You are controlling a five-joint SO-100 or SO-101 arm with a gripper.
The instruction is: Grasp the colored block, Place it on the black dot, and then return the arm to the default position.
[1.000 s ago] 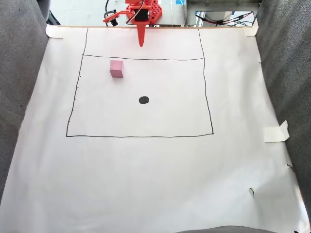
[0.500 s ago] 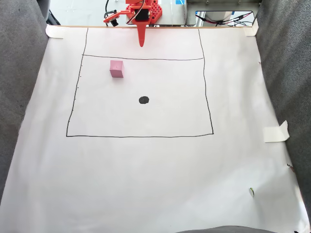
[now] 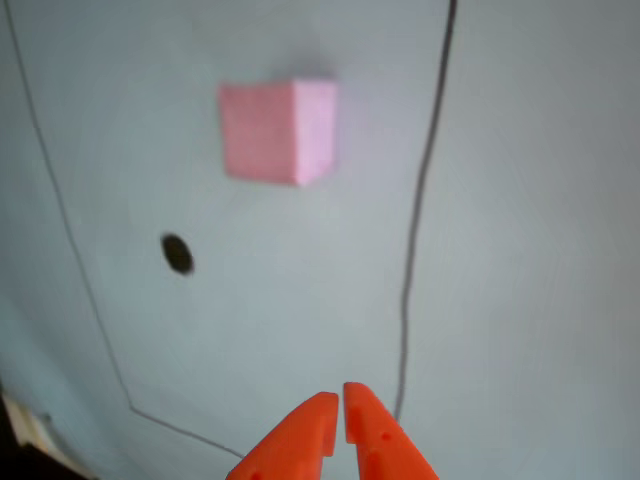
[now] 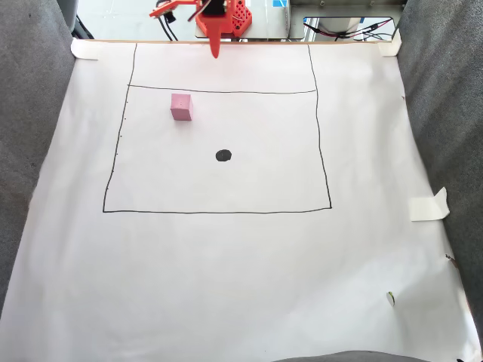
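Motion is being seen at the far edge of the white paper sheet (image 4: 241, 271): compared with half a second earlier, the orange two-finger gripper (image 4: 214, 54) is being drawn back and slightly left in the fixed view, its tip now lying close to the far paper edge instead of reaching toward the drawn far line. In the other view, the gripper's (image 3: 337, 402) pointed orange plastic fingers are being held pressed together, with only a thin slit between the tips and nothing pinched between them.

The light pink foam cube (image 4: 181, 106) is being left untouched on the paper, just inside the far left part of the hand-drawn black rectangle (image 4: 219, 212), well apart from the gripper. The small flat black oval dot (image 4: 223, 155) is lying nearer and to the right of the cube, uncovered, with clear paper between the two. In the other view the cube (image 3: 277, 131) and the dot (image 3: 177, 253) are likewise being shown apart.

The grasp is therefore being judged as not yet begun; the shift is probably the arm being lifted or re-aimed toward the cube, and the fingers would need spreading first.
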